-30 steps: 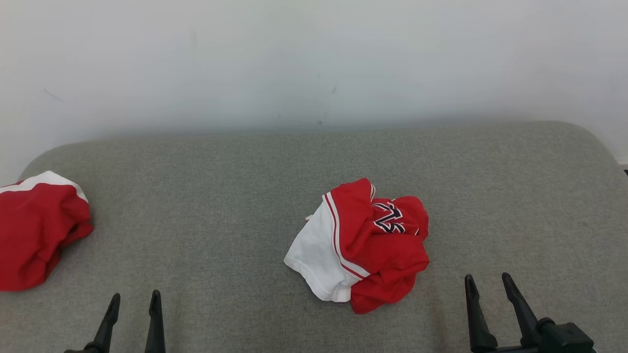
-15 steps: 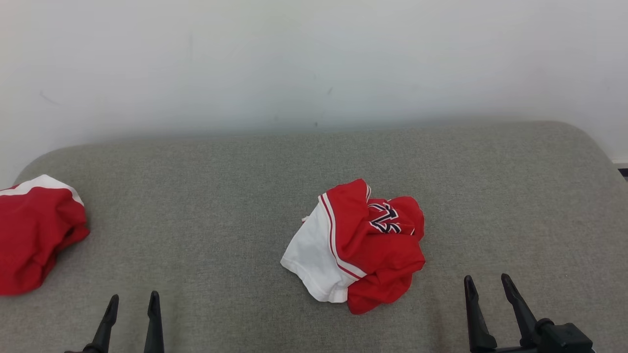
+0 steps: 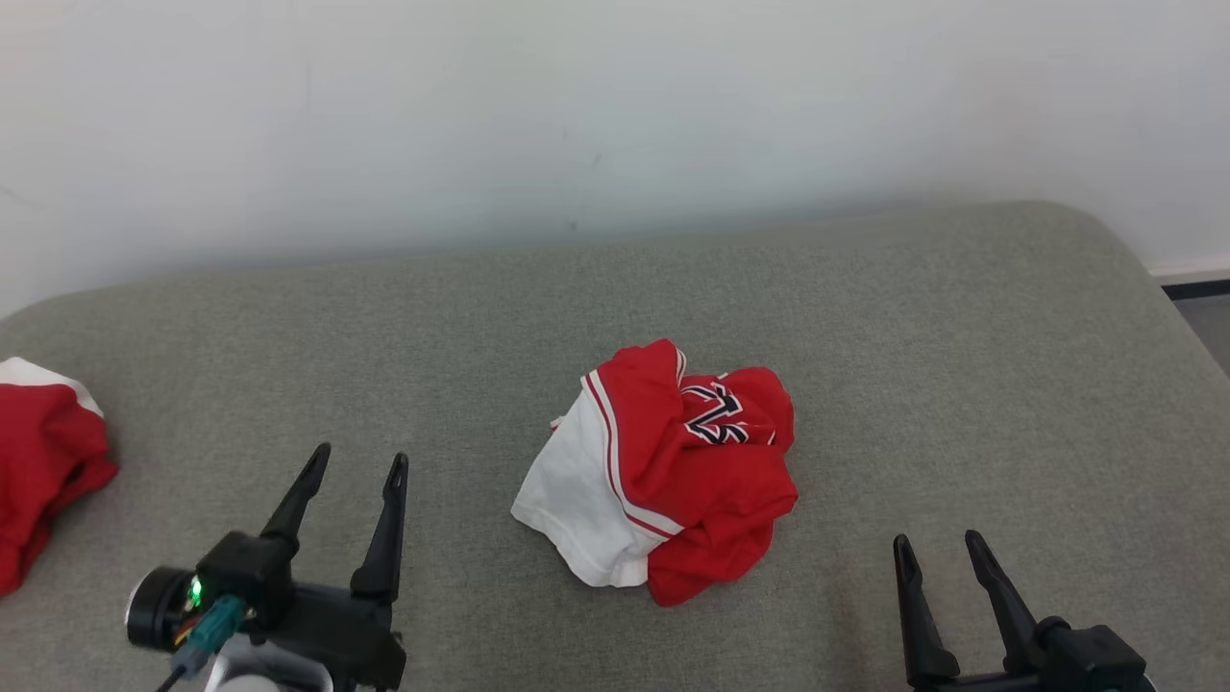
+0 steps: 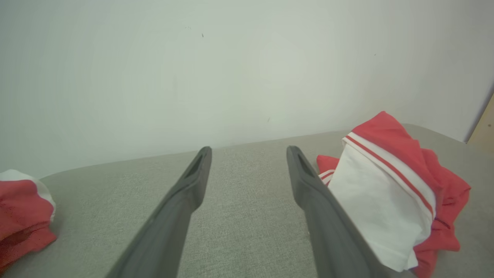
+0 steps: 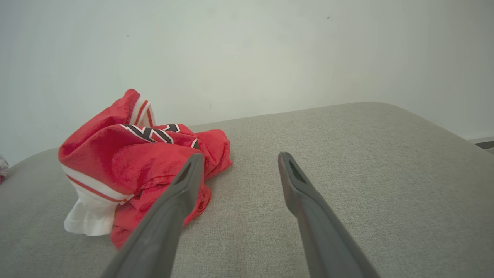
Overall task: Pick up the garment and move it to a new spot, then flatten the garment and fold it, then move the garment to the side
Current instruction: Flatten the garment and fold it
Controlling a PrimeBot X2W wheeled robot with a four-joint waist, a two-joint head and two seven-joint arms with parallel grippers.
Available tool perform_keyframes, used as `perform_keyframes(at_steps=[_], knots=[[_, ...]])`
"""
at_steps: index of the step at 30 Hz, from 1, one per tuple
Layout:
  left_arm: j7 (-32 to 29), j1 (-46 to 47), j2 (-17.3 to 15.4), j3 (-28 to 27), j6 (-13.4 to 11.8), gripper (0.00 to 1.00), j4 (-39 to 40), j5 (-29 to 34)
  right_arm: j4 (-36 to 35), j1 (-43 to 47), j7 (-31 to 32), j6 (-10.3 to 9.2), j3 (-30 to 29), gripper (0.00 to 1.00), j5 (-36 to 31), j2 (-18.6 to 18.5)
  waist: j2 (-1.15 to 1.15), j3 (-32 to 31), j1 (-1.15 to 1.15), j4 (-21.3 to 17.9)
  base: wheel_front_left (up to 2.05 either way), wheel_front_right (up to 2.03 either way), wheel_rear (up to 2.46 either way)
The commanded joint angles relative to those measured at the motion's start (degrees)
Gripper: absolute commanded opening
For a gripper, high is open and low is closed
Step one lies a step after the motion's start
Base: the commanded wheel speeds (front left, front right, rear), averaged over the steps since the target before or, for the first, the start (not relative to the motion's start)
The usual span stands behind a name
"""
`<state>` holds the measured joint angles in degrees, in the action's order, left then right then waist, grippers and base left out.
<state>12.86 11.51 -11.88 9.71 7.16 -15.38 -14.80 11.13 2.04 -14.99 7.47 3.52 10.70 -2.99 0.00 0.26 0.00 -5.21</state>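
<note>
A crumpled red and white garment (image 3: 663,471) with a dark logo lies bunched in the middle of the grey cushioned surface (image 3: 865,317). My left gripper (image 3: 357,456) stands open to its left, apart from the cloth, nothing between its fingers. In the left wrist view the garment (image 4: 389,193) sits just right of the open left gripper (image 4: 249,151). My right gripper (image 3: 935,543) is open near the front right, clear of the cloth. In the right wrist view the garment (image 5: 131,154) lies left of the open right gripper (image 5: 239,156).
A second red and white garment (image 3: 38,452) lies at the far left edge, also seen as a red heap (image 4: 21,216) in the left wrist view. A white wall (image 3: 615,115) backs the surface. The surface's right end curves down to a floor strip (image 3: 1192,288).
My left arm has risen forward into the picture, its gripper now nearer the garment. The head camera has shifted, sliding the whole scene left. The right gripper stays put.
</note>
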Motion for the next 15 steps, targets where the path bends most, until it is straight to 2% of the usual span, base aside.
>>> perform_keyframes(at_steps=[1, 8, 15], knots=[[-0.1, 1.8, -0.7, 0.7, 0.4, 1.00, -0.5, -0.5, -0.2, -0.7, -0.3, 0.05, 0.1, 1.00, 0.3, -0.1, 0.00, 2.1, 0.00, -2.0, 0.00, 0.00, 0.00], [-1.6, 10.6, -4.3, 9.1, 0.3, 1.00, -5.3, -3.5, -0.7, -2.1, -0.3, 0.05, -0.8, 1.00, 0.8, 0.0, 0.00, 6.4, 0.00, -5.9, 0.00, 0.00, 0.00], [-2.5, 14.9, -7.2, 16.3, 0.3, 1.00, -11.2, -7.5, -0.7, -3.2, -0.3, 0.05, -1.0, 1.00, 1.8, 0.1, 0.00, 8.9, 0.00, -8.4, 0.00, 0.00, 0.00]])
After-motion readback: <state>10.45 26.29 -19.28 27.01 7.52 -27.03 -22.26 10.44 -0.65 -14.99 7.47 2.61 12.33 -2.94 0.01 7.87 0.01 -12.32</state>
